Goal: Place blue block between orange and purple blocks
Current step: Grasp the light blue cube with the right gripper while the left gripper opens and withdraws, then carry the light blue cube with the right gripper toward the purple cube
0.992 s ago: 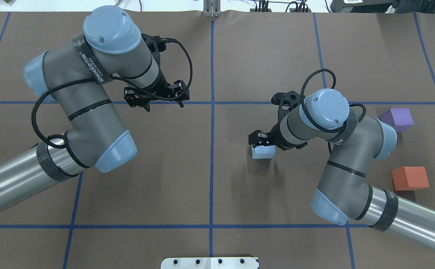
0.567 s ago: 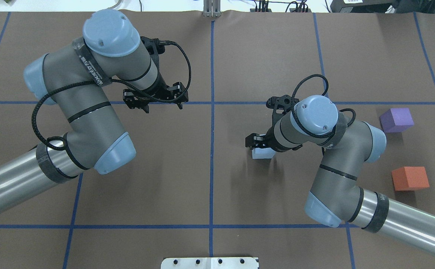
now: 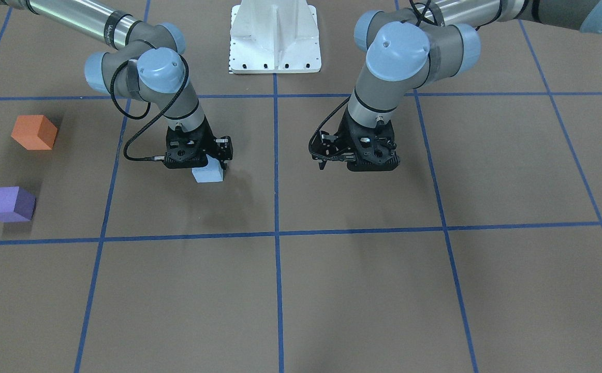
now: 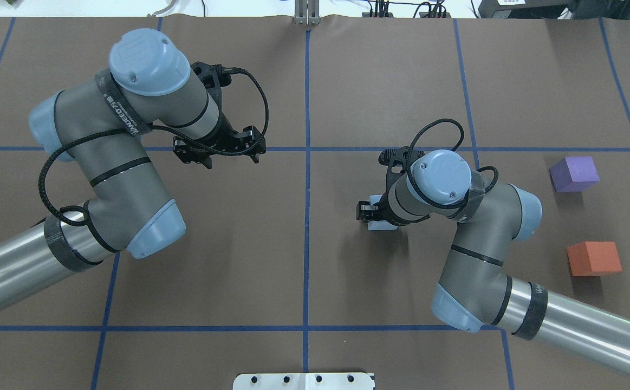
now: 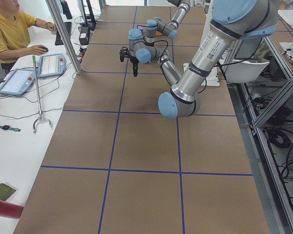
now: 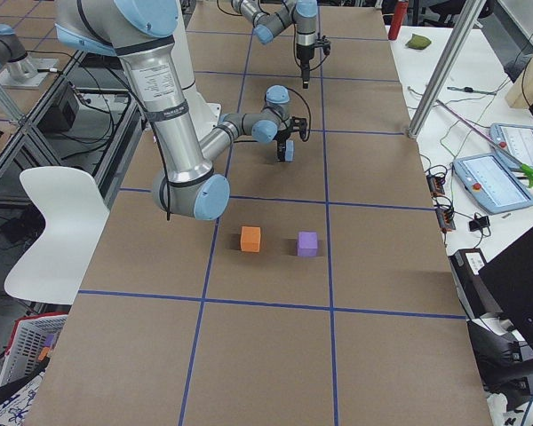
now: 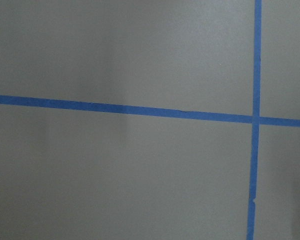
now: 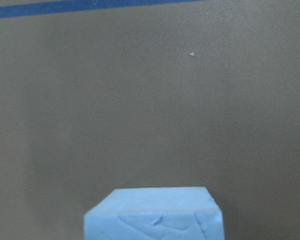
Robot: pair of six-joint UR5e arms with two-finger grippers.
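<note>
1. The step in hand looks like the pick-up. The right gripper (image 3: pixel 202 161) sits low, right over the blue block (image 3: pixel 208 175), which rests on the table (image 3: pixel 332 290).
2. Whether its fingers have clenched on the block cannot be told.
3. The orange block (image 3: pixel 34 132) and purple block (image 3: pixel 9 204) stand well apart from the blue block, on the robot's right.
4. The left gripper (image 3: pixel 357 165) hangs spread and empty, well apart from the blue block.
5. The next move likely calls for a sure grip, then a lift.

My left arm enters from the left edge of the overhead view, elbow bent. The left gripper (image 4: pixel 232 158) points down with its fingers spread apart. My right arm folds at lower right. The right gripper (image 4: pixel 380 219) points down, close to the table; its finger spacing is unclear.
</note>
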